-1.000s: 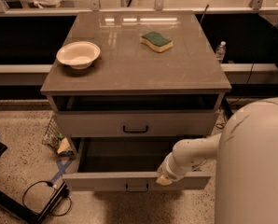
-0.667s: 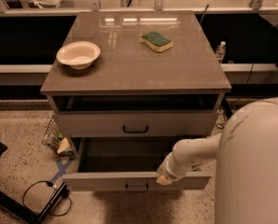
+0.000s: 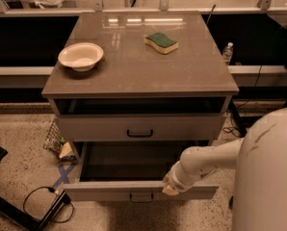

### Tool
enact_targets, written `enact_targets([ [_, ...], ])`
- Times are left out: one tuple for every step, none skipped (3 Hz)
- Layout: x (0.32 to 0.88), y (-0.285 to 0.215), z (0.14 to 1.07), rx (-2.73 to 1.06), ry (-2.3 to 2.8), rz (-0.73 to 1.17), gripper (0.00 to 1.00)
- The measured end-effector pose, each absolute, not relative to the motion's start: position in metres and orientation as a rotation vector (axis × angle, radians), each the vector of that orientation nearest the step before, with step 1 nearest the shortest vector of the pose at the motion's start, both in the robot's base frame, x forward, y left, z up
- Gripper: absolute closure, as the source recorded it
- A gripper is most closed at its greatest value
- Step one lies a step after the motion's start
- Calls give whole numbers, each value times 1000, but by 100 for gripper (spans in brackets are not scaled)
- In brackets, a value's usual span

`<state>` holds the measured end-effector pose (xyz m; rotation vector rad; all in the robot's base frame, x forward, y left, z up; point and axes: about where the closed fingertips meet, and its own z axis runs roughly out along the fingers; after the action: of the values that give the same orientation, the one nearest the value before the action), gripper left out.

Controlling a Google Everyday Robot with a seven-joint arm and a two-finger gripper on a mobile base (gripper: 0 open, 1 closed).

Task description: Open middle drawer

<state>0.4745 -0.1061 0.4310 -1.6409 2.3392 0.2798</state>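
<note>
The middle drawer point(image 3: 134, 161) stands pulled far out of the grey cabinet, showing its plain grey inside. Its low front panel point(image 3: 105, 191) carries a small bar handle point(image 3: 141, 197) at centre. My gripper point(image 3: 171, 188) is at the top edge of that front panel, right of the handle, at the end of my white arm point(image 3: 206, 160). Above it, another drawer with a black bar handle point(image 3: 139, 133) stands out slightly, with a dark gap behind its front.
A white bowl point(image 3: 81, 56) and a green-and-yellow sponge point(image 3: 161, 42) lie on the cabinet top point(image 3: 134, 71). A water bottle point(image 3: 228, 52) stands behind on the right. My white body point(image 3: 268, 177) fills the lower right. A cable point(image 3: 42, 203) and blue tape point(image 3: 61, 174) lie on the floor at left.
</note>
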Motion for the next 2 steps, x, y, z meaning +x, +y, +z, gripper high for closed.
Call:
enact_targets([
  [475,-106,431,-1641,2339,280,100],
  [447,-101,425,-1672,2334,400,100],
])
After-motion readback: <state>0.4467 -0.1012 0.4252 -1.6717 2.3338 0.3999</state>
